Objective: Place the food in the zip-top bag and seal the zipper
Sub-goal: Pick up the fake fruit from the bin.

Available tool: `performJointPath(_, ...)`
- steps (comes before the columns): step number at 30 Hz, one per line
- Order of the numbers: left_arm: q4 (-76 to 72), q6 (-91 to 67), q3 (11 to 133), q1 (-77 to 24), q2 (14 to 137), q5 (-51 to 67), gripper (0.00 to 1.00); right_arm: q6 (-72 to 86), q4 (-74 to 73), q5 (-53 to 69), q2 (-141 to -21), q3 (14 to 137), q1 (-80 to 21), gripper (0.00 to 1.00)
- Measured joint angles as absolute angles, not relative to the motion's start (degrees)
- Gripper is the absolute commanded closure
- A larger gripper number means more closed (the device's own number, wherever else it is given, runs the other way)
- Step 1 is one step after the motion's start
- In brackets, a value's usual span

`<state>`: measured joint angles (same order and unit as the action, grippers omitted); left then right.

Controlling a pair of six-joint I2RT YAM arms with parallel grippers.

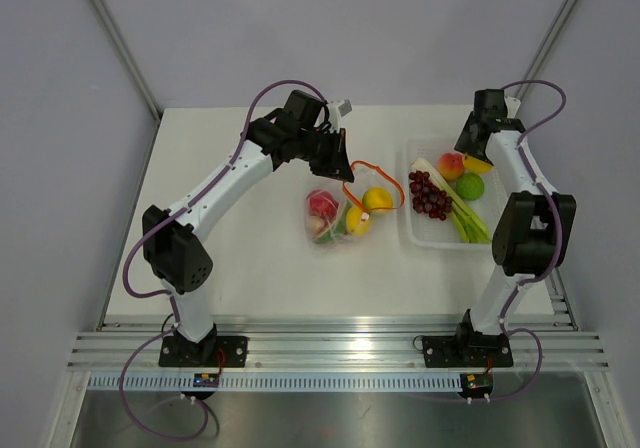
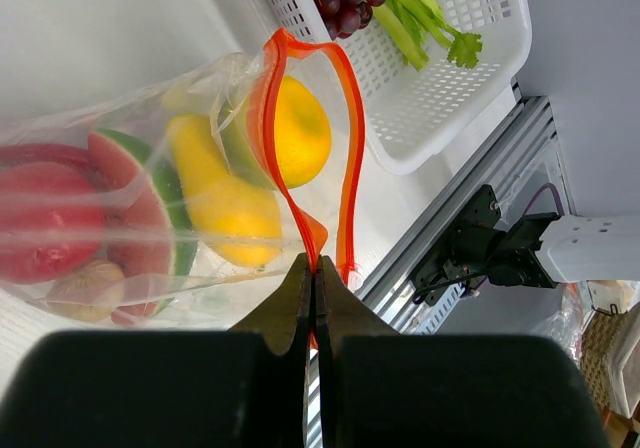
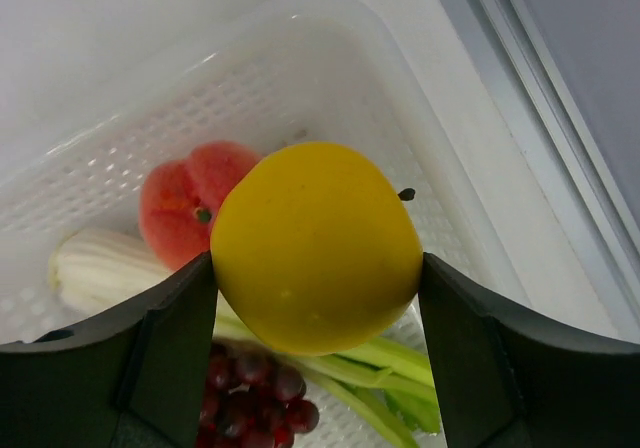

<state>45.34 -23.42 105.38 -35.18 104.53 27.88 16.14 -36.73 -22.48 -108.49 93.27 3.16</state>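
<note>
Table [image 1: 230,258]: white, fills the middle of the overhead frame. Left arm [image 1: 215,193]: reaches from lower left up to top centre. Right arm [image 1: 520,218]: rises along the right edge and bends over the tray. Tray [image 1: 420,243]: white, rigid, perforated; sits right of centre in the overhead frame and at upper right in the left wrist view. Zip-top bag [image 1: 335,216]: clear and floppy; lies on the table at centre frame, just left of the tray and apart from it, with the mouth gaping toward the tray. Contains a red fruit [image 2: 45,218], a watermelon slice [image 2: 140,198], a long yellow piece [image 2: 225,203] and a beige piece [image 2: 85,288]. Bagged lemon [image 2: 300,133]: sits at the mouth, framed by the zipper loop. Zipper [image 2: 350,128]: red-orange strip, stands in a wide loop at centre of the left wrist view. Tray contents: green stalks [image 1: 465,218] along the lower right, purple grapes [image 1: 430,196] at left, a green round fruit [image 1: 470,185] and a peach [image 1: 451,165] toward the top. Left gripper [image 2: 312,268]: at bottom centre of the left wrist view, fingers pressed flat together, pinching the near end of the zipper. Right gripper [image 3: 315,268]: over the tray's upper right corner, fingers clamped against both sides of the held lemon [image 3: 315,248]. Contact between the held lemon and the tray floor: none.
</note>
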Motion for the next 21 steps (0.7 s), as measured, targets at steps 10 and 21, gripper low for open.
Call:
performJointPath(10, 44.9, -24.1, 105.2, -35.2, 104.5, 27.9, 1.00, 21.2, -35.0, -16.5, -89.6, 81.2, 3.2, 0.67)
performJointPath(21, 43.4, -24.7, 104.2, -35.2, 104.5, 27.9, 1.00, 24.8, -36.4, -6.9, -73.1, 71.6, 1.6, 0.67)
